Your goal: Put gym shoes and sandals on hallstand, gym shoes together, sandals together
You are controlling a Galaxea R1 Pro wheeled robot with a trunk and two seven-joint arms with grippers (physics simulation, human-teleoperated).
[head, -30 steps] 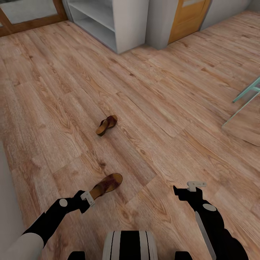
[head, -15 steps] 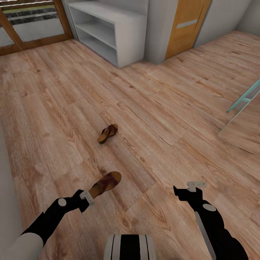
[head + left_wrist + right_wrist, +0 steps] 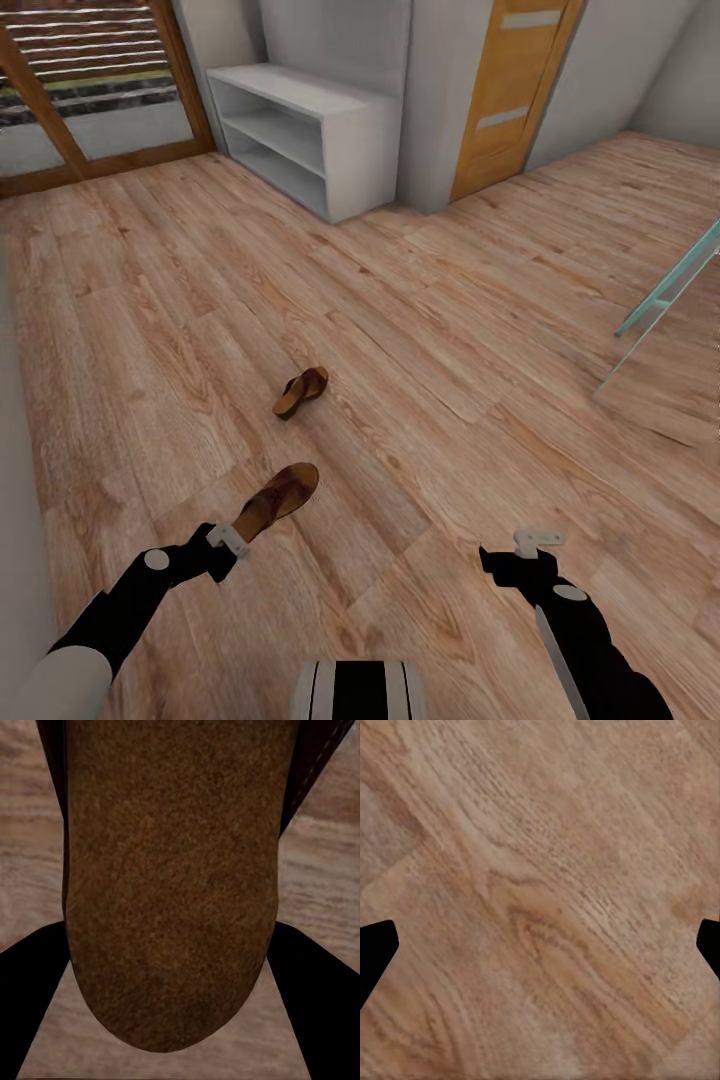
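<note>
Above corridor floor [image 3: 450,330] — left tool [image 3: 232,541] gripping sandal [image 3: 277,497], arm outstretched

Left claw [image 3: 232,540] clamped on sandal [image 3: 276,499] heel; right claw [image 3: 537,541] (fingers spread) hovers empty, both arms forward.

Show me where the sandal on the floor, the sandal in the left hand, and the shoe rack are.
Sandal on the floor [image 3: 301,391]: head view, on its footbed.
Held sandal [image 3: 277,497]: head view, on its strap.
Shoe rack [image 3: 362,150]: head view, on its near end panel.
</note>
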